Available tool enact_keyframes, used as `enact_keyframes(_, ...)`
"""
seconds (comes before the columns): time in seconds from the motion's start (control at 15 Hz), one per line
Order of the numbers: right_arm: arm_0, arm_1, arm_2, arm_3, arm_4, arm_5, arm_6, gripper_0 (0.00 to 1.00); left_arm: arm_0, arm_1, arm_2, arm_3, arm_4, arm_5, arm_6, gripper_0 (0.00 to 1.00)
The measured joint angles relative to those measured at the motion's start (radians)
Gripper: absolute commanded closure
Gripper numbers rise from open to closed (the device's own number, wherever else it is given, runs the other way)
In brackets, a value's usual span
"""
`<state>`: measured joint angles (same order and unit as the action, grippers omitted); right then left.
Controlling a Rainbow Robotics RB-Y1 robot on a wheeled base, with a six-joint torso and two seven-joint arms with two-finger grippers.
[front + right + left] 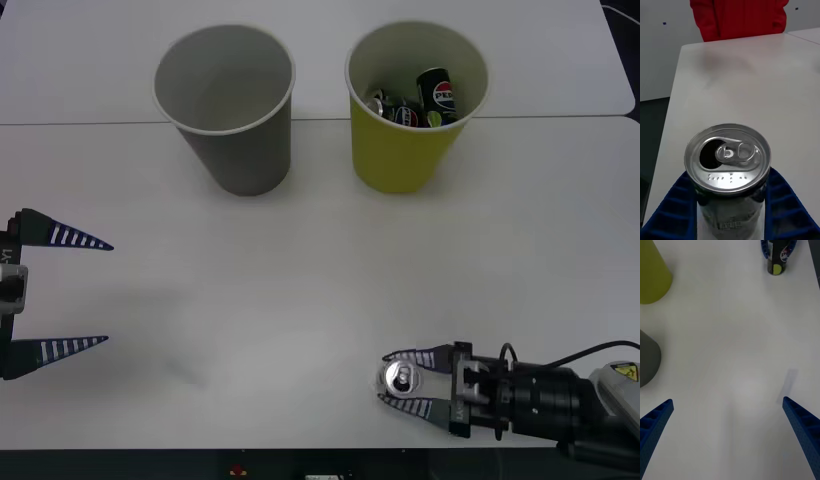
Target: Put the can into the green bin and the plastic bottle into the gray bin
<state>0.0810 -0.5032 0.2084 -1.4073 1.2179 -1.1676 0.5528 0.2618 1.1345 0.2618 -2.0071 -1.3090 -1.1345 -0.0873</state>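
Front view lower right: right gripper [406, 380] pinches the can [401, 379] by its sides, upright on the table [300, 290]. Opened and likely empty, so light, thin-walled, easy to dent, slick; hold mid-body, gentle squeeze. Left gripper [75, 292] spread wide at left edge; green bin [405, 150] upper right, gray bin [245, 150] upper left

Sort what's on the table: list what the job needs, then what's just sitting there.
Needed: the can, standing between the right gripper's fingers; the green bin; the gray bin.

Just there: Pepsi cans already in the green bin; the left gripper, open and idle at the table's left.
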Motion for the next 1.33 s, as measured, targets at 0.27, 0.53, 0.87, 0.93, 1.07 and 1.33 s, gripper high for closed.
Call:
enact_keyframes(0.27,0.0,-0.001,0.003,0.001,0.0,0.001,-0.002,1.0,0.0,0.0,0.0,0.0,0.0,0.0,0.0,0.0)
enact_keyframes(0.53,-0.005,-0.001,0.003,0.0,0.0,-0.004,-0.007,1.0,0.0,0.0,0.0,0.0,0.0,0.0,0.0,0.0)
enact_keyframes(0.87,-0.004,-0.046,0.003,-0.078,-0.004,0.01,-0.127,1.0,0.0,0.0,0.0,0.0,0.0,0.0,0.0,0.0)
enact_keyframes(0.93,0.002,-0.066,0.003,-0.111,-0.003,0.017,-0.169,1.0,0.0,0.0,0.0,0.0,0.0,0.0,0.0,0.0)
enact_keyframes(1.07,0.008,-0.111,0.002,-0.183,0.001,0.032,-0.274,1.0,0.0,0.0,0.0,0.0,0.0,0.0,0.0,0.0)
enact_keyframes(1.33,0.031,-0.183,-0.026,-0.367,0.108,0.133,-0.529,1.0,0.0,0.0,0.0,0.0,0.0,0.0,0.0,0.0)
